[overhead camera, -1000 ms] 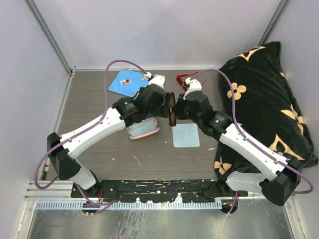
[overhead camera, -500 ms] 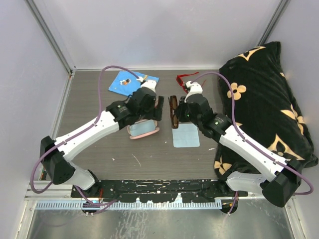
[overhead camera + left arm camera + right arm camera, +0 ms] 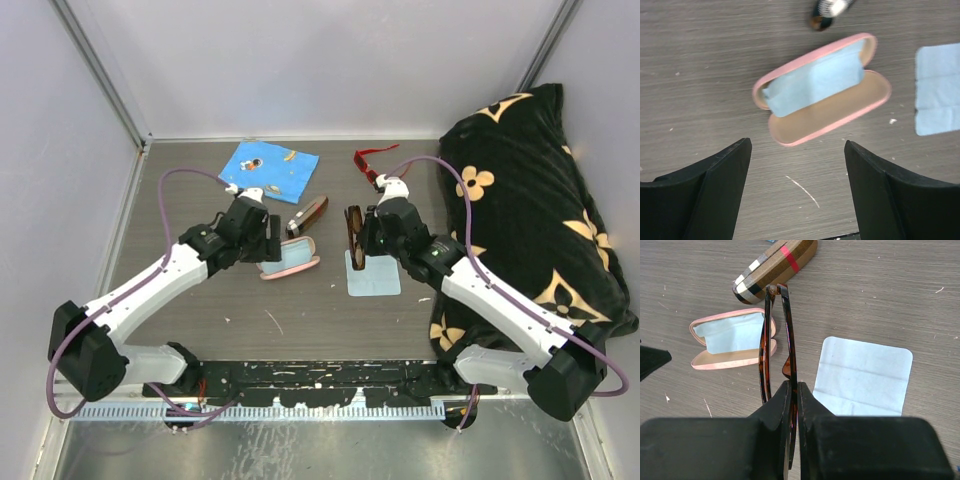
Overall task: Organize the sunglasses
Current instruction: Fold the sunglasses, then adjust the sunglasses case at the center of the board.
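Light, brittle sunglasses (image 3: pixel 352 227) are pinched at the frame by right fingers (image 3: pixel 777 407) beside the case (image 3: pixel 840 107); left fingers (image 3: pixel 715 190) are spread open.

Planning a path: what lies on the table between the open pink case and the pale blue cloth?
Only bare tabletop with a few white specks separates the pink case and the blue cloth, clearest in the left wrist view.
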You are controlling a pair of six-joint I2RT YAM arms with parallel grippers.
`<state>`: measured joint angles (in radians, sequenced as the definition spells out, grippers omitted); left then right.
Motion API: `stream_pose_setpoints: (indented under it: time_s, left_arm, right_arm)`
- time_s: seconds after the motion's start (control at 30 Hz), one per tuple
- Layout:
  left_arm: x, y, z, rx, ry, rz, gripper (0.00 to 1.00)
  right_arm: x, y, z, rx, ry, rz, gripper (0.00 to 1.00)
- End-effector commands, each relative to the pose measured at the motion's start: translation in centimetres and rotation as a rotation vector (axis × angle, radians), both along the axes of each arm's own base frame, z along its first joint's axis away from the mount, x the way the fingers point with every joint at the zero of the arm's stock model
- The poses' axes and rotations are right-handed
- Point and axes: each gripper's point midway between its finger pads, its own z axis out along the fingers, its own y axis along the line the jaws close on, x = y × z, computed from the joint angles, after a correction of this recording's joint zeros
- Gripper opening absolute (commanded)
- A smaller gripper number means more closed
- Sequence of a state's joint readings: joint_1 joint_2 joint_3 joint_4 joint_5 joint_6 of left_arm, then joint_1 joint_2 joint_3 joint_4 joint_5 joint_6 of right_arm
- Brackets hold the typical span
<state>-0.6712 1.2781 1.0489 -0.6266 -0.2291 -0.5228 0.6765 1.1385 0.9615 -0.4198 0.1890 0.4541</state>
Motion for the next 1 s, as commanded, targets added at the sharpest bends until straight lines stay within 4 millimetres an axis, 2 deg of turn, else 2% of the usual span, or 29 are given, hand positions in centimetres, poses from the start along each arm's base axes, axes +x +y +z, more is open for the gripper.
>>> stream_pose_setpoints:
  time_s: [0.0, 0.13, 0.23, 0.3, 0.5, 0.63, 0.97]
  left_arm:
    - [0.9, 2.3, 0.5, -0.046, -0.01, 0.109, 0.76]
    - [1.1, 2.2, 0.3, -0.05, 0.001, 0.083, 0.76]
    - [1.6, 2.9, 0.0, -0.017, -0.006, 0.115, 0.78]
    - [2.8, 3.2, -0.8, 0.009, 0.007, 0.135, 0.78]
    - [7.4, 2.6, -0.8, 0.079, -0.009, 0.132, 0.79]
    - [9.3, 2.0, -2.1, 0.126, 0.01, 0.107, 0.78]
    - [10.2, 1.9, -5.8, 0.219, 0.086, 0.076, 0.77]
  right_arm:
    - [0.0, 0.1, 1.8, 0.044, -0.054, 0.008, 0.0]
    - [0.1, -0.3, 1.2, 0.025, -0.05, -0.008, 0.0]
    - [0.3, -0.2, 1.2, 0.022, -0.051, -0.008, 0.0]
    - [0.3, -0.1, 1.5, 0.024, -0.057, -0.005, 0.0]
    - [0.0, -1.0, 1.5, 0.008, -0.071, -0.023, 0.0]
    - [-0.2, -1.7, 1.5, 0.002, -0.079, -0.047, 0.0]
    - [-0.4, -2.3, 1.4, -0.012, -0.085, -0.056, 0.0]
